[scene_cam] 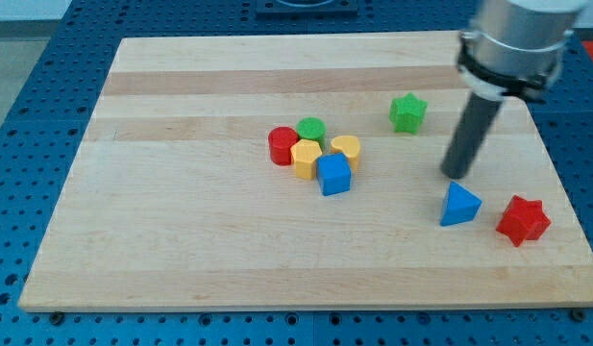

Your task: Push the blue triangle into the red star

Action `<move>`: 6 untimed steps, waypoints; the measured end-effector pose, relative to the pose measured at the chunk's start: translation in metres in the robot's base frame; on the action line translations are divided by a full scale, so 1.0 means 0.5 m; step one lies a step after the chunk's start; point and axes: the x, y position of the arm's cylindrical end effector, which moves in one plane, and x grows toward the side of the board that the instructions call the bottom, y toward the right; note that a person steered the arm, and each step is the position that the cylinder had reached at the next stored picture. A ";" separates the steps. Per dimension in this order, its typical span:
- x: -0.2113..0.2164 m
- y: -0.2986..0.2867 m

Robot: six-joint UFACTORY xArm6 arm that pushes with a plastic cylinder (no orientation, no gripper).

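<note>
Blue triangle [459, 206] sits on the wooden surface [181, 240] just left of the red star [523, 219], not yet touching; my tip [453, 176], fingerless, rests above the triangle.

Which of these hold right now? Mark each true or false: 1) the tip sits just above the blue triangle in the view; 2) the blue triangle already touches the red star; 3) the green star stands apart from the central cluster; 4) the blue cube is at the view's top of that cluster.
1) True: my tip is just above the blue triangle.
2) False: a gap separates it from the red star.
3) True: the green star stands alone.
4) False: the blue cube is at the cluster's bottom.
</note>
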 end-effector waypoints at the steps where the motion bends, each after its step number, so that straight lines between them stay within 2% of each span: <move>1: 0.036 -0.025; 4: 0.187 0.051; 5: 0.188 0.022; 6: 0.113 -0.041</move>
